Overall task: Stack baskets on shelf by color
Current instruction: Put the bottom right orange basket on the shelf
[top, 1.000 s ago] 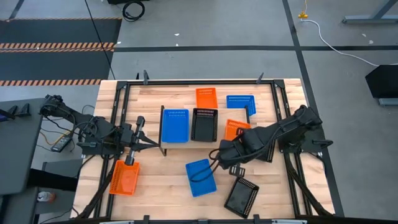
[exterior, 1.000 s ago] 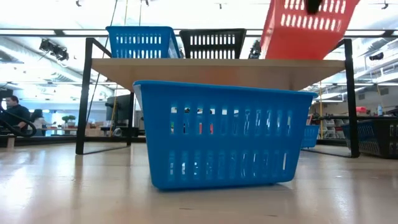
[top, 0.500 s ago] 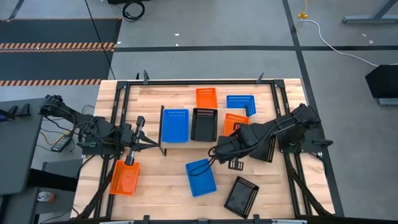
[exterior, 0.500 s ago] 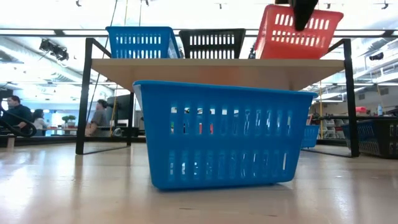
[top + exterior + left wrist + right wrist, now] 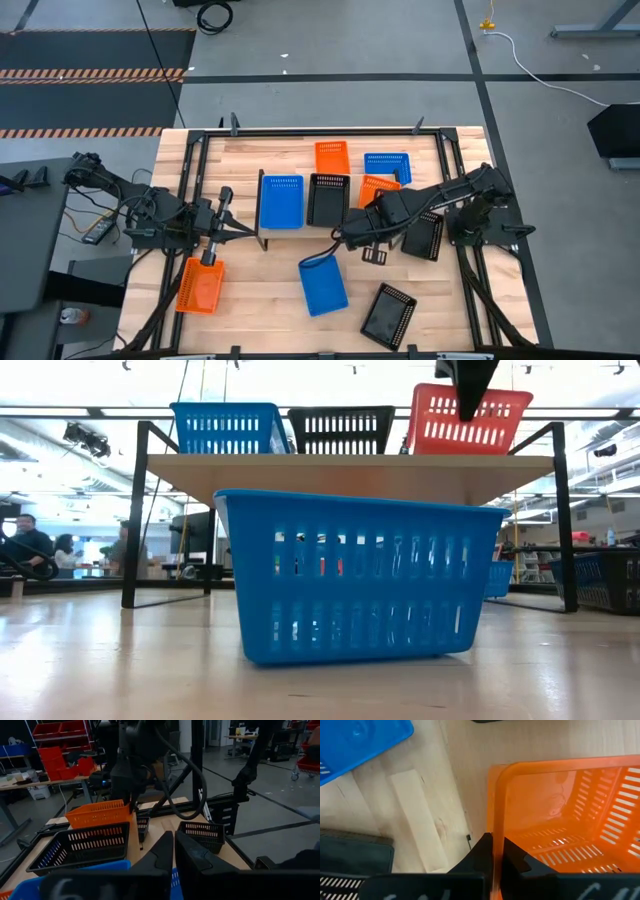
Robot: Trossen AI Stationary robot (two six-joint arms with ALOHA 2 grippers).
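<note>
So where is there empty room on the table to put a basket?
Bare wood lies between the orange basket and loose blue basket, and along the far-left edge beside the shelf. The right side is crowded under the right tool.

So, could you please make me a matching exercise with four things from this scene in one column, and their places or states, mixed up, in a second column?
Things:
1. orange basket in the right gripper
2. black basket on the shelf
3. right gripper
4. left gripper

Places or states:
A. shut, just left of the shelf
B. in the shelf's middle position
C. shut on a basket wall
D. at the shelf's right end, a little tilted

Pairs: 1-D, 2-B, 3-C, 4-A
</note>
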